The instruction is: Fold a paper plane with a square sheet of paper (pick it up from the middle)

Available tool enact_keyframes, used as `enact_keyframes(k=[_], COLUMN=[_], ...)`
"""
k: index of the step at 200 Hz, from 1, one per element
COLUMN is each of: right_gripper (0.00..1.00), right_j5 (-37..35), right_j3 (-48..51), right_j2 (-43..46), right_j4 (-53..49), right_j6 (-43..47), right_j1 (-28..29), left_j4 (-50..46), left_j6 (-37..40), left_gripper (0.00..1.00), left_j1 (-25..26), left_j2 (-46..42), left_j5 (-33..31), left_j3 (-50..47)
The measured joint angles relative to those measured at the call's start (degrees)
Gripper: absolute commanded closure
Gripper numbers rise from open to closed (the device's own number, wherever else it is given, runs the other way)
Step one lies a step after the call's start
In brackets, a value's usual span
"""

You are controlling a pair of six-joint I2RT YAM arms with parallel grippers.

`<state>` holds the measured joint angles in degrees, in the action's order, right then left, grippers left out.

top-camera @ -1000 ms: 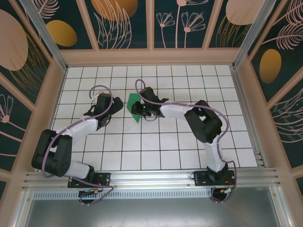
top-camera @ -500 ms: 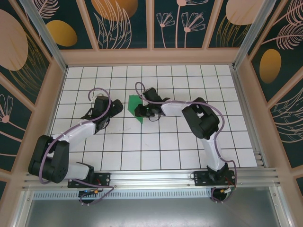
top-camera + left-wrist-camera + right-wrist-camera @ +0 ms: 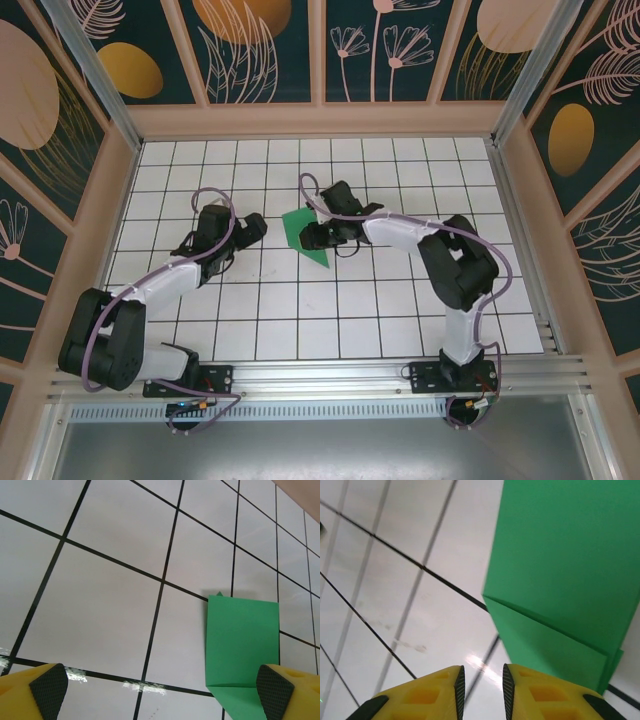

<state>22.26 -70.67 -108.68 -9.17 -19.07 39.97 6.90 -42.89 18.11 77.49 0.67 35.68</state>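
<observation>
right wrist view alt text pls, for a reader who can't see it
A folded sheet of thin bright green paper lies on the white grid-tiled table, one diagonal crease across its lower corner. The right gripper, yellow-fingered, sits at the bottom edge, jaws slightly apart, empty.

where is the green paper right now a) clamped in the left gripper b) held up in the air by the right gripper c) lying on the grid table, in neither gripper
c, the green paper lies flat on the table; the left gripper gapes over bare tile beside it, and the right gripper has nothing in its narrow gap
</observation>
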Motion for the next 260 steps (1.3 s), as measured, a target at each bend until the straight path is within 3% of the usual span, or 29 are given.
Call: enact_keyframes(k=[67, 108, 188, 260], right_gripper=[0.69, 0.7, 0.72, 0.74], right_j5=[-3.17, -3.37, -4.9, -2.38], right_j3=[8.57, 10.01, 10.6, 16.74], right_j2=[2.1, 1.07, -2.01, -2.01], right_j4=[14.01, 20.72, 22.45, 30.4], right_j6=[-22.27, -30.77, -33.83, -34.71], right_j1=[0.96, 0.96, 0.5, -2.56], left_j4=[4.52, 8.07, 12.44, 16.61], left_j6=[-1.92, -4.87, -8.63, -14.45], left_gripper=[0.02, 0.01, 0.02, 0.17], left_j1=[0.0, 0.0, 0.0, 0.07], left_j2=[-0.37, -0.31, 1.66, 5.64], left_j5=[5.66, 9.09, 13.53, 19.06], left_j3=[-2.14, -3.76, -4.42, -5.31])
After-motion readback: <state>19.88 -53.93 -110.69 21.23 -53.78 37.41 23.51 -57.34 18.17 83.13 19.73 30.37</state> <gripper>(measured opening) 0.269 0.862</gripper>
